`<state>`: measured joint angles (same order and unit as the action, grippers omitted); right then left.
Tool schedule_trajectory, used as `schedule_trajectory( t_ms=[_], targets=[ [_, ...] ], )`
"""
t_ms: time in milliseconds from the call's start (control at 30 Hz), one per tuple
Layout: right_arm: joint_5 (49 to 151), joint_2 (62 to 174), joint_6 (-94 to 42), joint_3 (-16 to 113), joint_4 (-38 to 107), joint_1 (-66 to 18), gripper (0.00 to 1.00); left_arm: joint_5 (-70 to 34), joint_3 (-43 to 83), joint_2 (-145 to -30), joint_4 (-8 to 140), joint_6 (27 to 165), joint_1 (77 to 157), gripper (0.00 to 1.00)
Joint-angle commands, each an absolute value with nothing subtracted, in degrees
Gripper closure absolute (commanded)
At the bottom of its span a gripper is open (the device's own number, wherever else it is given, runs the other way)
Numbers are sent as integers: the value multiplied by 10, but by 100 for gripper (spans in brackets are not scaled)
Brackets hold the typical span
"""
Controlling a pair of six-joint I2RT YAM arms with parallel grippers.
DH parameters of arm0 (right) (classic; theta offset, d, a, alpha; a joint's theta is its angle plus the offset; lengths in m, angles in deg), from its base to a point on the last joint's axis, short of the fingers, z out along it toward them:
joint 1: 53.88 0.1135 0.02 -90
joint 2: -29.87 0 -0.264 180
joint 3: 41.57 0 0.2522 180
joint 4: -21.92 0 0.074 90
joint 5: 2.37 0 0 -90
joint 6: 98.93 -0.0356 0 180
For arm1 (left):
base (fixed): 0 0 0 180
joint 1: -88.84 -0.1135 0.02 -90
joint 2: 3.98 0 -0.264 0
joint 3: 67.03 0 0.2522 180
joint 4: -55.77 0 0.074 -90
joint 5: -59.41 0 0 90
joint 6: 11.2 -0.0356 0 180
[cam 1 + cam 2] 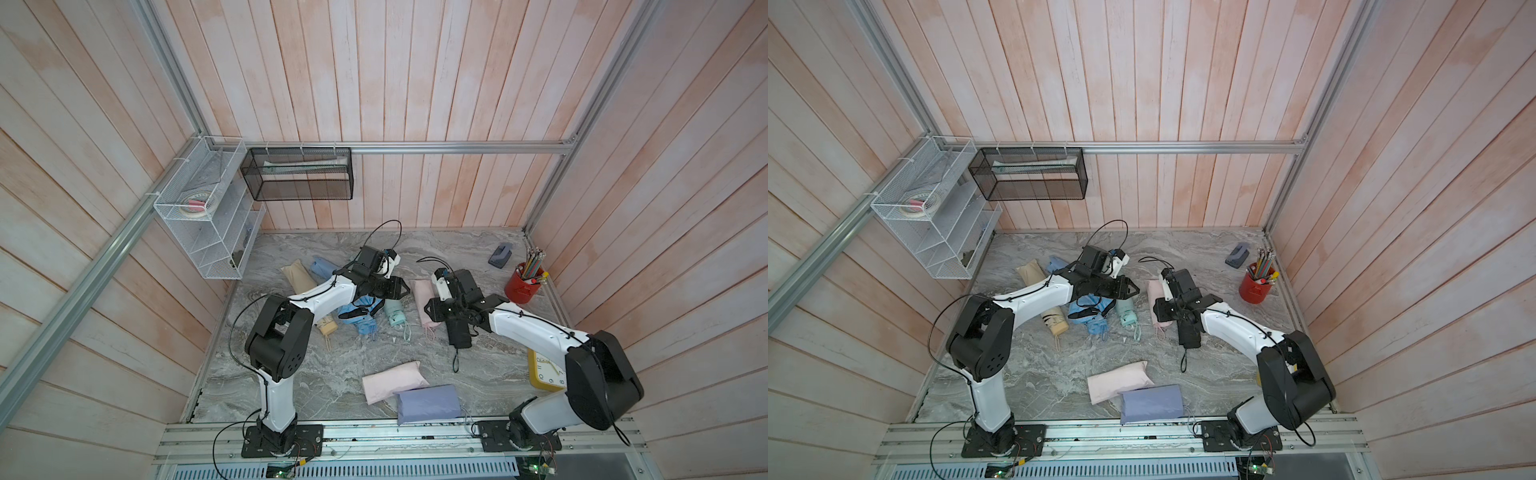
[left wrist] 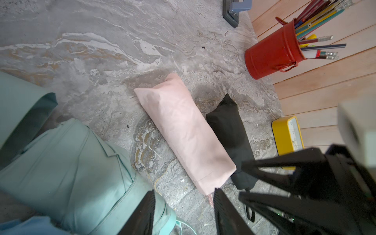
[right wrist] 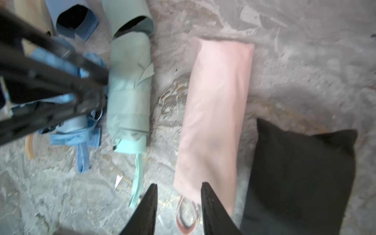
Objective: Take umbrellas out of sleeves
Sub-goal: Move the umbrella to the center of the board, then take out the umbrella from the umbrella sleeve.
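A full pink sleeve [image 3: 215,112] lies mid-table with a pink wrist cord [image 3: 186,217] sticking out of its near end. My right gripper [image 3: 179,185] stands open over that cord, holding nothing. My left gripper [image 2: 184,195] is open and empty too, hovering between the bare mint umbrella [image 2: 71,162] and the same pink sleeve [image 2: 183,132]. A filled black sleeve [image 1: 459,336] lies beside the pink one. Bare light blue [image 1: 361,322] and beige [image 1: 327,325] umbrellas lie left of the mint one. A second pink sleeve [image 1: 390,380] and a lavender sleeve [image 1: 428,402] rest near the front edge.
Emptied beige [image 1: 297,275], light blue [image 3: 75,20] and mint [image 3: 130,16] sleeves lie behind the umbrellas. A red pencil cup [image 1: 523,286], a yellow clock [image 1: 544,372] and a grey punch [image 1: 500,254] line the right side. Wire racks [image 1: 208,216] hang on the back left wall.
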<state>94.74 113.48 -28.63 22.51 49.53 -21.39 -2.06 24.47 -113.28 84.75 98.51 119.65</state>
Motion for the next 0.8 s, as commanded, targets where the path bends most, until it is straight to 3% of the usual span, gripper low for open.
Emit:
schedule_trajectory(
  t_ms=[0,767],
  targets=[
    [933,1117,-327,192,518,-176,63,-13,262,-1139,844,983,1191,50],
    [866,1209,-366,183,519,-143,60,-11,238,-1124,838,991,1185,50]
  ],
)
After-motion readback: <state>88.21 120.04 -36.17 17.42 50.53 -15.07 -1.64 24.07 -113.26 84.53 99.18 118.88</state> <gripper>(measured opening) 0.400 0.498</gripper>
